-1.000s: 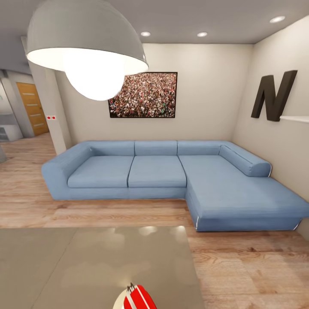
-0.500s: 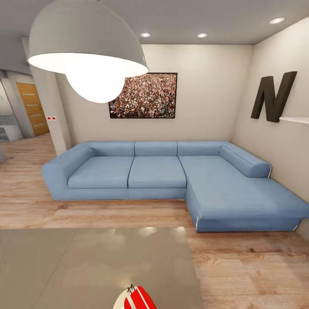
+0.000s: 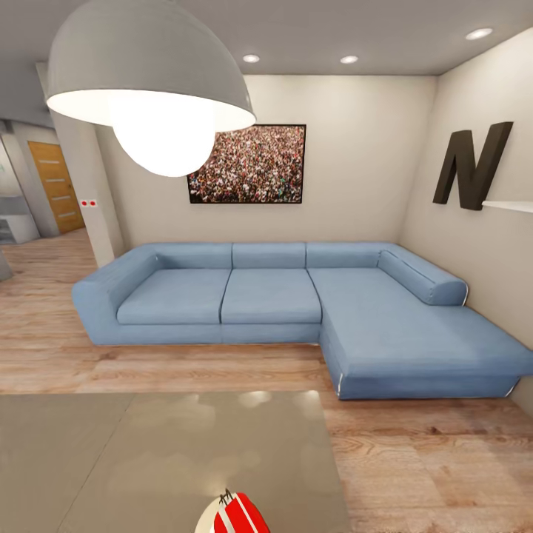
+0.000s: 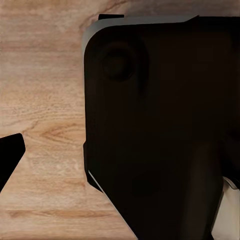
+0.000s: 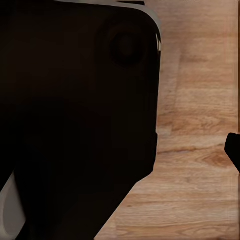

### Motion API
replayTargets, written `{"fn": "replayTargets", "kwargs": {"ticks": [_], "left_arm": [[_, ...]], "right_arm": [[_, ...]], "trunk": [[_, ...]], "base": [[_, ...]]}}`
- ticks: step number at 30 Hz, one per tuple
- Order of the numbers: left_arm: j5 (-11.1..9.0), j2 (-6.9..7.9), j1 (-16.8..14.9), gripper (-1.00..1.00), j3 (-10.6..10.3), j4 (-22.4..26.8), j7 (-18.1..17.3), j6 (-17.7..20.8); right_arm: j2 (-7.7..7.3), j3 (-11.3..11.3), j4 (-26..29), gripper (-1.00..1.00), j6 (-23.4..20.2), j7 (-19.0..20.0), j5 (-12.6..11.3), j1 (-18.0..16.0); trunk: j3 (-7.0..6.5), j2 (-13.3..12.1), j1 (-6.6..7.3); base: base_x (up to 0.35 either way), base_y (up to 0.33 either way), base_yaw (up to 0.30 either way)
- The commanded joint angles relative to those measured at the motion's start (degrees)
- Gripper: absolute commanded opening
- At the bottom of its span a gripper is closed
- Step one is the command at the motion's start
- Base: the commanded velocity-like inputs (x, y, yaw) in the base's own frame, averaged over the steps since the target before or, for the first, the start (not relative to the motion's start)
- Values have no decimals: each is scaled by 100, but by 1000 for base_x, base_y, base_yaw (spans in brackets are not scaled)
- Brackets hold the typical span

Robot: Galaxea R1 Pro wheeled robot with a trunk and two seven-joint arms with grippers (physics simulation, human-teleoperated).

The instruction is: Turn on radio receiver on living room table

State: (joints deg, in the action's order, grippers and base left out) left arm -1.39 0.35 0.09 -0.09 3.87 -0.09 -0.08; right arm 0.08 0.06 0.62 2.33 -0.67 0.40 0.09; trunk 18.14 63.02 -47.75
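From the head camera, the grey surface (image 3: 170, 459) spreads in front of the blue sofa (image 3: 296, 311), and the red radio (image 3: 235, 514) sits on it at its near edge, cut off by the frame. A white dome lamp (image 3: 148, 81) hangs above the surface, and a crowd photo (image 3: 248, 163) hangs above the sofa.

Both wrist cameras show a dark robot body part (image 4: 160, 125) over the wood plank floor (image 4: 45, 100). Whether either claw is apart or together, I cannot tell.
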Motion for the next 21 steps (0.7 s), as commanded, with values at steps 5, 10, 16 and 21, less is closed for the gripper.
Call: {"fn": "replayTargets", "kwargs": {"ticks": [5, 10, 16, 21], "left_arm": [[2, 0, 0, 100, 4, 0, 0, 0], [3, 0, 0, 100, 1, 0, 0, 0], [0, 0, 0, 100, 0, -1, 0, 0], [-1, 0, 0, 100, 0, 0, 0, 0]], "right_arm": [[-15, 3, 0, 100, 132, 1, 1, 0], [-16, 3, 0, 100, 156, -1, 0, 0], [-17, 3, 0, 100, 161, -3, -3, 0], [-17, 3, 0, 100, 162, 2, -5, 0]], "trunk": [[42, 0, 0], [88, 0, 0], [144, 0, 0], [190, 0, 0]], "base": [[0, 0, 0], [0, 0, 0], [0, 0, 0], [0, 0, 0]]}}
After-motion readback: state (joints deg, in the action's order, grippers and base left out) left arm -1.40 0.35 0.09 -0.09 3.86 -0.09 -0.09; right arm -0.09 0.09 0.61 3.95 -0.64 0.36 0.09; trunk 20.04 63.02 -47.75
